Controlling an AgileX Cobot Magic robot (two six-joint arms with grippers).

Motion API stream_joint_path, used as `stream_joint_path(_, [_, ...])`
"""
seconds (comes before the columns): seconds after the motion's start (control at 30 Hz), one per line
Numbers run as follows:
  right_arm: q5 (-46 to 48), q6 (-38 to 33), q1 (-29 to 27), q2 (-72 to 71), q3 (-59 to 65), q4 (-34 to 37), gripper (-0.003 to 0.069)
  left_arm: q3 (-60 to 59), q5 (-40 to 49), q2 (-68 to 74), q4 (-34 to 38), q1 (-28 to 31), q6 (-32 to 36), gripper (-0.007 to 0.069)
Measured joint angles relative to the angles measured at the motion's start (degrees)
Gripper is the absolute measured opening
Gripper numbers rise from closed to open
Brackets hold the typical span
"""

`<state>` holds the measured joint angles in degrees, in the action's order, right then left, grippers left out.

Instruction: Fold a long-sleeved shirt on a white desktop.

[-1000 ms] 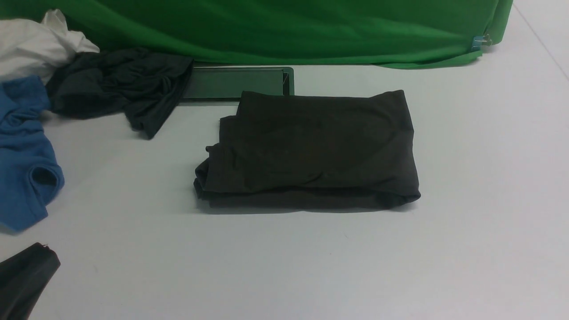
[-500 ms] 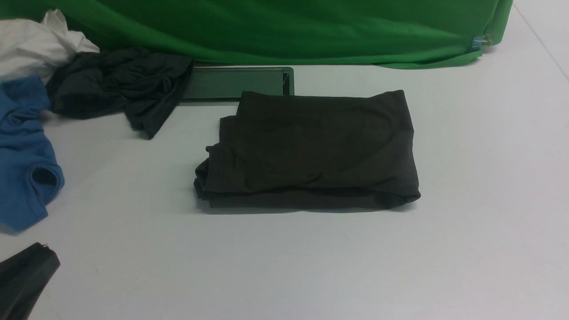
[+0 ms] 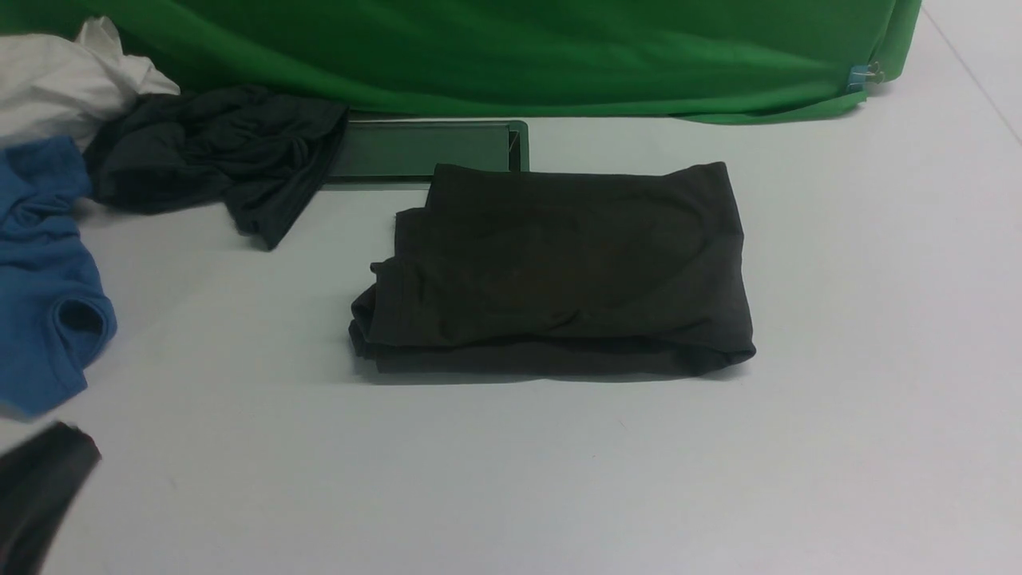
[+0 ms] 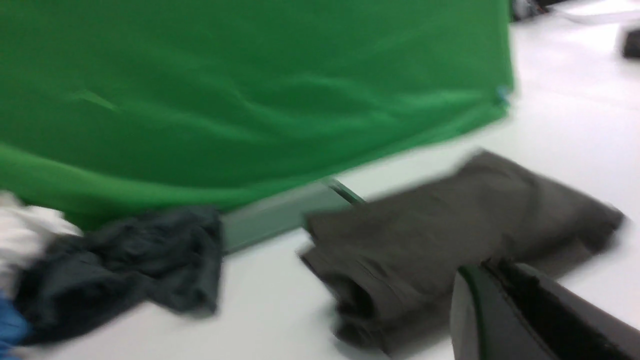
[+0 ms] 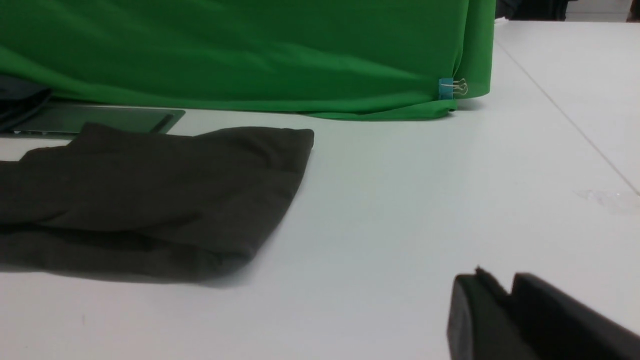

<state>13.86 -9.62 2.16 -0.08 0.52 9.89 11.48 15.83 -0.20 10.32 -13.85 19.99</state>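
White counter point(image 3: 838, 415): folded long-sleeved shirt point(image 3: 559, 271) lies crosswise, ahead of both arms; left gripper point(image 4: 492, 272) pressed together, nearer; right gripper point(image 5: 500, 287) slightly parted, empty.

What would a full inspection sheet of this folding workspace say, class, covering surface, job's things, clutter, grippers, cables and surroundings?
Surface: white desktop, smooth, bare around the folded garment.
Job's things: long-sleeved shirt, very dark, folded into a compact rectangle at centre, lying flat, nothing touching it.
Clutter: slate-grey garment, blue shirt and white cloth, crumpled on the robot's left; flat dark tray behind the shirt.
Grippers: left gripper shut, empty, blurred; right gripper well above the desktop, jaws close together, nothing held, opening unclear.
Cables: nothing seen.
Surroundings: green cloth backdrop, fastened by a blue binder clip.
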Motion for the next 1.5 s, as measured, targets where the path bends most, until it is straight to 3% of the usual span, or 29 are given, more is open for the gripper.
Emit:
stream_joint_path(0.13, [0.05, 0.0, 0.0, 0.0, 0.0, 0.0, 0.0103, -6.57, -10.75, 0.0, 1.12, 7.51, -0.96, 0.0018])
stream_joint_path(0.2, [0.05, 0.0, 0.0, 0.0, 0.0, 0.0, 0.0107, -9.2, -11.99, 0.04, 1.66, 11.05, -0.98, 0.0018])
stream_joint_path(0.37, [0.14, 0.0, 0.0, 0.0, 0.0, 0.0, 0.0115, -11.73, -5.46, 0.04, 2.42, 16.2, -1.23, 0.0018])
stream_joint_path(0.53, [0.14, 0.0, 0.0, -0.06, 0.0, 0.0, 0.0125, -11.86, -1.05, 0.04, 2.42, 16.38, -1.23, 0.0018])
stream_joint_path(1.5, [0.13, 0.0, 0.0, -0.06, 0.0, 0.0, 0.0189, -11.86, -2.34, 0.04, 1.96, 16.38, -1.23, 0.0018])
